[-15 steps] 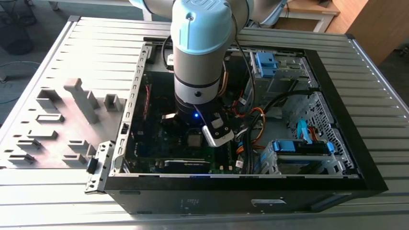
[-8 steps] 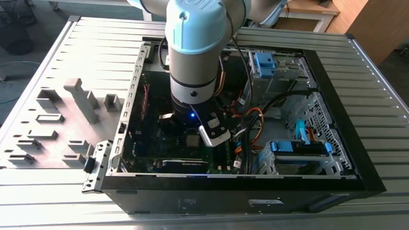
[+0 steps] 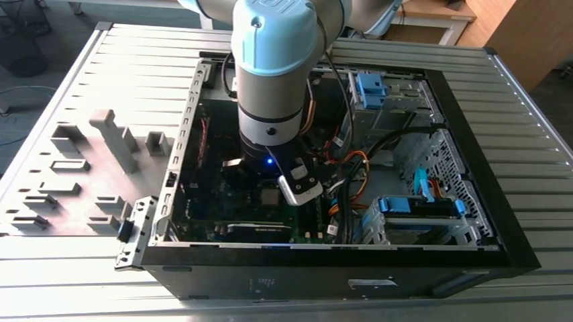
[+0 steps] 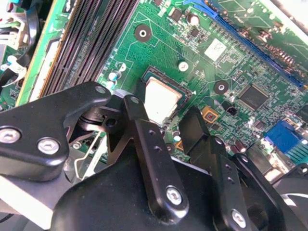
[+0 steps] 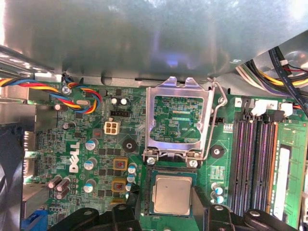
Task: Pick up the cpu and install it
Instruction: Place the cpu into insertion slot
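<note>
The cpu (image 5: 172, 195) lies flat in its socket on the motherboard (image 5: 101, 159). It sits just beside the hinged frame (image 5: 180, 118), which stands open, and toward the expansion-card slots. The gripper (image 4: 161, 109) straddles it, jaws spread slightly wider than the chip, clasping nothing. I judge it light, rigid, slick-topped and fragile underneath, and best taken by two opposite side edges.

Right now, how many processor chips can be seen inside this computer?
1. The cpu sits in its socket on the motherboard, beside the opened hinged frame. Others may be hidden elsewhere in the case.
</note>
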Robot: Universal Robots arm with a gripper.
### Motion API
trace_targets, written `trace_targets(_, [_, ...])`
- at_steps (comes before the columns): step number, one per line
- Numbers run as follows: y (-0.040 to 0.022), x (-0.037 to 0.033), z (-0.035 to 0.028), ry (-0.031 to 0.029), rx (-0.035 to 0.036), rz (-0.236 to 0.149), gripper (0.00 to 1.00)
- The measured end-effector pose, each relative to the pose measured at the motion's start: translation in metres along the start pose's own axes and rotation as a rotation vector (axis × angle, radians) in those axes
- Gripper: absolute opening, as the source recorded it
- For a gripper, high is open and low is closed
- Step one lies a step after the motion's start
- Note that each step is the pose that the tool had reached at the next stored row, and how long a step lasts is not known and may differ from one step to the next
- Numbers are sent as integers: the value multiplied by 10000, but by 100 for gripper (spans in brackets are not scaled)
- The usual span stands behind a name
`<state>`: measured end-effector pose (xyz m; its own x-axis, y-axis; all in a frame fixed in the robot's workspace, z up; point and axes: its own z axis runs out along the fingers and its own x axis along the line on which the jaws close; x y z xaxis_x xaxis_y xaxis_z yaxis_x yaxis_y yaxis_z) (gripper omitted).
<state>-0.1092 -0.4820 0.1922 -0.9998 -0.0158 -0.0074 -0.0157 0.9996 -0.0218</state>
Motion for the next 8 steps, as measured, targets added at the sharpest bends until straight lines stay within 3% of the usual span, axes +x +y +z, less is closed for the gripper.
trace_targets(6, [0, 3, 1, -4, -1, 2, 53])
trace_targets(8, [0, 3, 0, 2, 0, -1, 43])
